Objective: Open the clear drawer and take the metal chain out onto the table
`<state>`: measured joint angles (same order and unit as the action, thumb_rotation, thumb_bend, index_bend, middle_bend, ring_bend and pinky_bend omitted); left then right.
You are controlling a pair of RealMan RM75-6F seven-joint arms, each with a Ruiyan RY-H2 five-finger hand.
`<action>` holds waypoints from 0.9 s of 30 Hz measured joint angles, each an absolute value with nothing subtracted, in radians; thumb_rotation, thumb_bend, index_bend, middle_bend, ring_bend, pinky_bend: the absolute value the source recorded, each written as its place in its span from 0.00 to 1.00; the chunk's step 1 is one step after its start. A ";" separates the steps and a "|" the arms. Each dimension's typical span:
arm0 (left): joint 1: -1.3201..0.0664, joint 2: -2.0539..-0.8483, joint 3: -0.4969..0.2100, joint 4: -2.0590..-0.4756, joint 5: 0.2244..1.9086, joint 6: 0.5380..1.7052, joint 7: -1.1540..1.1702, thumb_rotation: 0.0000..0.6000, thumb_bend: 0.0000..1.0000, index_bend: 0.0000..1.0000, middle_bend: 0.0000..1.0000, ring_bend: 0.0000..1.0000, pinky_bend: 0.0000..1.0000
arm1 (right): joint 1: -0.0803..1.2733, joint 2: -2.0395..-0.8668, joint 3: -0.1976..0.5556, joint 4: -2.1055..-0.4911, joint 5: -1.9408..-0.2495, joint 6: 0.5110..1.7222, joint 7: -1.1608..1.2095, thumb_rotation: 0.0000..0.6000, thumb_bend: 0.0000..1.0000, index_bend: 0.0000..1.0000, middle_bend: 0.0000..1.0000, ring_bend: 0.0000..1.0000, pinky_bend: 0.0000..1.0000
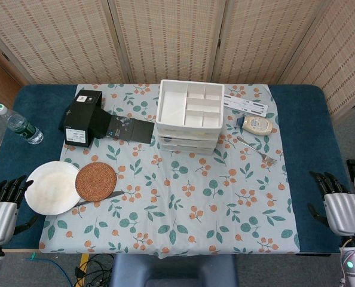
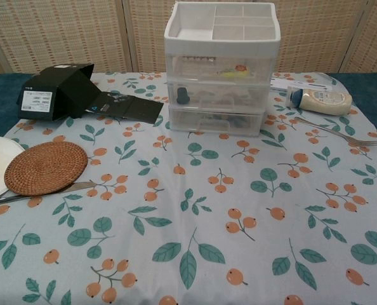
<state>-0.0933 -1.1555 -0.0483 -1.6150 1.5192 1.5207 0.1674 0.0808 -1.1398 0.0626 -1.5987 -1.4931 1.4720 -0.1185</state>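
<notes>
A white drawer unit with three clear drawers stands at the back middle of the floral cloth; its open top tray is divided into compartments. In the chest view all its drawers are pushed in, with small items dimly visible behind the clear fronts. I cannot make out the metal chain for certain. My left hand hovers at the table's front left edge and my right hand at the front right edge. Both have their fingers apart and hold nothing, far from the unit. Neither hand shows in the chest view.
A black box with an opened flap lies left of the unit, and a water bottle at the far left. A white plate, a woven coaster and a knife sit front left. A fork and a squeeze bottle lie to the right.
</notes>
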 measured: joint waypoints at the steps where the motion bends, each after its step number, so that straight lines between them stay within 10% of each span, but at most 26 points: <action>1: -0.094 -1.156 -0.048 -1.615 1.519 1.519 0.169 1.00 0.17 0.15 0.12 0.12 0.09 | 0.082 -1.140 0.063 -1.599 -1.493 1.470 -0.118 1.00 0.33 0.09 0.19 0.16 0.33; 27: -0.116 -1.158 -0.048 -1.629 1.531 1.495 0.175 1.00 0.17 0.16 0.12 0.12 0.09 | 0.145 -1.147 0.067 -1.634 -1.516 1.393 -0.101 1.00 0.33 0.09 0.21 0.16 0.33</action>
